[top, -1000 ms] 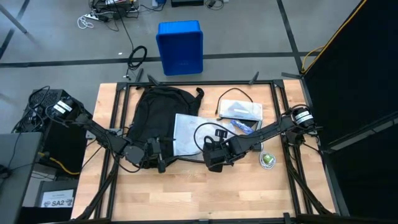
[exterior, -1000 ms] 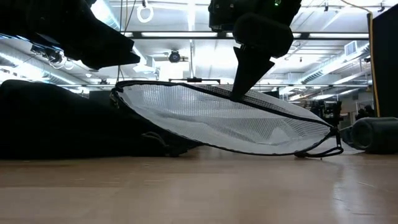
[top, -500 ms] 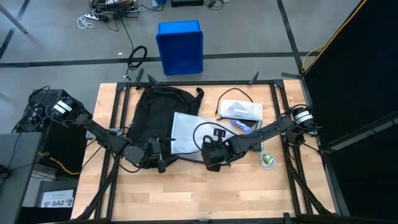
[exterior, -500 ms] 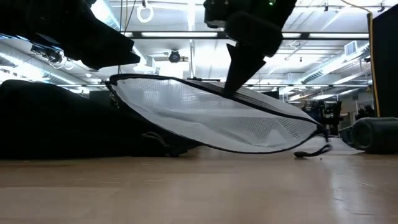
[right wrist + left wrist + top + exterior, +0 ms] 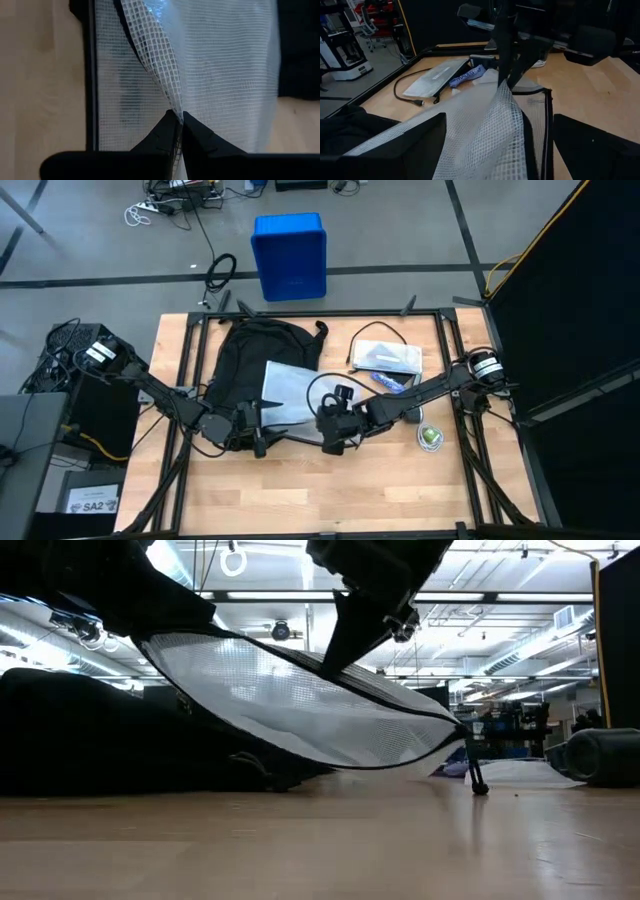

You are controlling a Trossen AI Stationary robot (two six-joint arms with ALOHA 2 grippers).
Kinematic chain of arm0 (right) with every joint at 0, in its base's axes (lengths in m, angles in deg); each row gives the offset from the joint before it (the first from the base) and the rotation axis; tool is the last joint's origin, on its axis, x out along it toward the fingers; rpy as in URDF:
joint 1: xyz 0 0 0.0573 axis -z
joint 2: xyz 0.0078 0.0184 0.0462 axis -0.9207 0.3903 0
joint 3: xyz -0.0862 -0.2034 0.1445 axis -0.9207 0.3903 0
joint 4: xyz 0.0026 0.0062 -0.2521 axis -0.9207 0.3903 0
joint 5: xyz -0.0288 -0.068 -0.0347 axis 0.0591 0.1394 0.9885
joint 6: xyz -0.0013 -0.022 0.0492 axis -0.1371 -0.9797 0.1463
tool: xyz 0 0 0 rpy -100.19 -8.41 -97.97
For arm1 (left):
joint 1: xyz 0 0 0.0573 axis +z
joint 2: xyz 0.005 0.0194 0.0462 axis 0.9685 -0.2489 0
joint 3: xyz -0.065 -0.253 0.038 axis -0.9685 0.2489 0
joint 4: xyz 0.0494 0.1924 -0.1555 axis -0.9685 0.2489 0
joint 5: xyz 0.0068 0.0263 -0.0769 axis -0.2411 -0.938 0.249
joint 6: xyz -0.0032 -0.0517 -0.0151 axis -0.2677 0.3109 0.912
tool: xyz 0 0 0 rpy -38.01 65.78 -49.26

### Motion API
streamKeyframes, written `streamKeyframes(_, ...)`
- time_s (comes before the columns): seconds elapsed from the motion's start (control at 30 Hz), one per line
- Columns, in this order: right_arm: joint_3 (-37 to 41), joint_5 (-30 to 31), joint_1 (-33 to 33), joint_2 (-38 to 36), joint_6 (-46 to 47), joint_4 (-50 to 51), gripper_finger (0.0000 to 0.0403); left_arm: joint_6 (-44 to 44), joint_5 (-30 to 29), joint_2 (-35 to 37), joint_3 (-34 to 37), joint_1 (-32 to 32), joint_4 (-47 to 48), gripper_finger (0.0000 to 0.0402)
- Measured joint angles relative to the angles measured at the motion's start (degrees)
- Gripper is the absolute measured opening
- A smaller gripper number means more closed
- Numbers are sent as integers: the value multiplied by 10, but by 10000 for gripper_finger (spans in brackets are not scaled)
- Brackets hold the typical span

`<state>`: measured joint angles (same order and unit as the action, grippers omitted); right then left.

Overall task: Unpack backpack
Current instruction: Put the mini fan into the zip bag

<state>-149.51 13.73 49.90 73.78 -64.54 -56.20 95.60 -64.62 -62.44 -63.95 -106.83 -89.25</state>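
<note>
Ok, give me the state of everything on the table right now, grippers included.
backpack: lying flat, mouth toward the left arm
mesh pouch: pinched, lifted off the table, partly over the backpack
right gripper: shut on the mesh pouch
left gripper: open at the backpack's mouth, holding nothing
green object: resting by the right arm

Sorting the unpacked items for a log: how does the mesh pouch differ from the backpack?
The mesh pouch is pale, see-through netting with a black edge; the backpack is solid black fabric. The pouch is flat and smaller; the backpack is bulkier. The right gripper pinches the pouch, lifting it; the backpack lies on the table. Both are soft.
</note>
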Motion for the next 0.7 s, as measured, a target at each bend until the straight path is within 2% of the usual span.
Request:
streamKeyframes(0.13,0,24,4,0,2,-10,0,-2,0,0,0,0,-18,328)
streamKeyframes(0.3,0,43,6,0,3,-9,0,-84,2,0,0,1,-38,328)
streamKeyframes(0.47,0,48,8,0,4,-9,0,-91,8,5,-1,36,-67,328)
streamKeyframes(0.6,0,49,16,0,12,-4,0,-96,56,36,-7,75,-30,328)
streamKeyframes(0.7,17,51,16,0,24,-10,0,-78,118,74,-35,97,69,328)
